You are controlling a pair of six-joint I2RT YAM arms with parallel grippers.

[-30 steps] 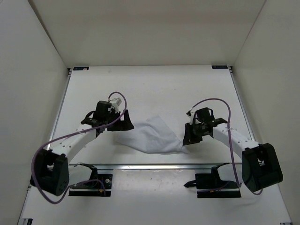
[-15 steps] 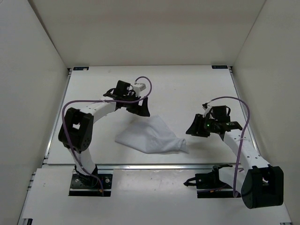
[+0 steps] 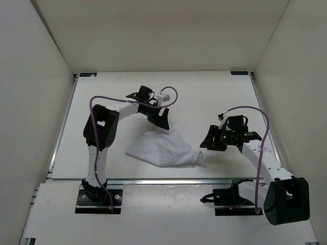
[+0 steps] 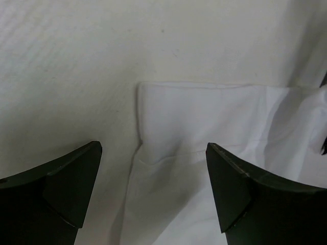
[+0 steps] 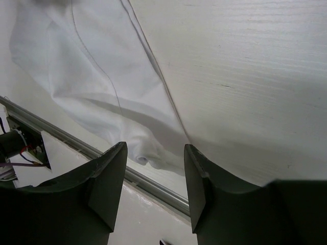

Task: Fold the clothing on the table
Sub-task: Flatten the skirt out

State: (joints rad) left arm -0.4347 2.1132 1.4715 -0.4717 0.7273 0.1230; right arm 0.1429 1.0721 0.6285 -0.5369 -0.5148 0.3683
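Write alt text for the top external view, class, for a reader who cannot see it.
Crumpled white clothing lies on the white table, near its front rail. The left arm's fingers hang open above the clothing's far edge; the right arm's fingers sit just right of it, holding nothing.

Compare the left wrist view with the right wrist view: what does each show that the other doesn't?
Only the left wrist view shows a squared, hemmed corner of the clothing lying flat on the table, framed by the open left gripper. Only the right wrist view shows the metal rail and a bunched end of the fabric beside it, seen past the right gripper, whose fingers stand apart and hold nothing. Both show white fabric on the white tabletop, with nothing gripped.
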